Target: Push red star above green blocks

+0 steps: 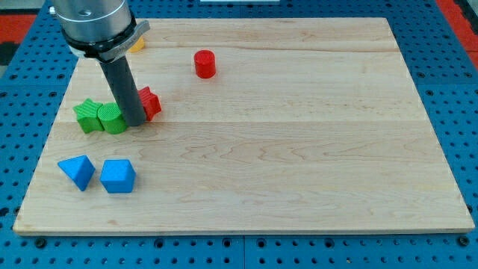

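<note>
The red star [150,102] lies at the view's left part of the wooden board [299,149], just right of and slightly above the two green blocks. The green star [89,115] and a rounded green block [113,119] sit side by side, touching. My tip [135,122] is at the rod's lower end, between the rounded green block and the red star, close against both. The rod hides part of the red star's left side.
A red cylinder [205,63] stands toward the view's top. Two blue blocks, a triangular one [77,171] and a chunkier one [118,176], lie at the view's bottom left. A yellow block [137,43] peeks out behind the arm at the view's top left.
</note>
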Controlling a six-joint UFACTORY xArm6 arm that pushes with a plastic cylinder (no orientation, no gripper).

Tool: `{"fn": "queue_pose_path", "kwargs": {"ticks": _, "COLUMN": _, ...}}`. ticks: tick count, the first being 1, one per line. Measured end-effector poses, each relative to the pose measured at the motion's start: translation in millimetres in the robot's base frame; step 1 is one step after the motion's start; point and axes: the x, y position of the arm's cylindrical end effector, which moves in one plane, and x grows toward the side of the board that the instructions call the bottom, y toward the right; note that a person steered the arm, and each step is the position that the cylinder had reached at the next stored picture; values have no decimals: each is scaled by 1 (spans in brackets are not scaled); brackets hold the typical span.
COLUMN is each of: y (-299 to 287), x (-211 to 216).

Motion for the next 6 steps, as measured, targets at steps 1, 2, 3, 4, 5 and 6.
{"fn": "queue_pose_path", "kwargs": {"ticks": 1, "y": 11, "x": -11}}
{"fn": "queue_pose_path", "kwargs": {"ticks": 2, "y": 26, "x": -30}}
{"fn": "queue_pose_path", "kwargs": {"ticks": 3, "y": 84, "x": -40}}
{"fn": "queue_pose_path", "kwargs": {"ticks": 4, "y": 94, "x": -51}}
{"fn": "queue_pose_path", "kwargs": {"ticks": 5, "y": 21, "x": -57}}
{"fn": "queue_pose_path", "kwargs": {"ticks": 6, "y": 8, "x": -80}}
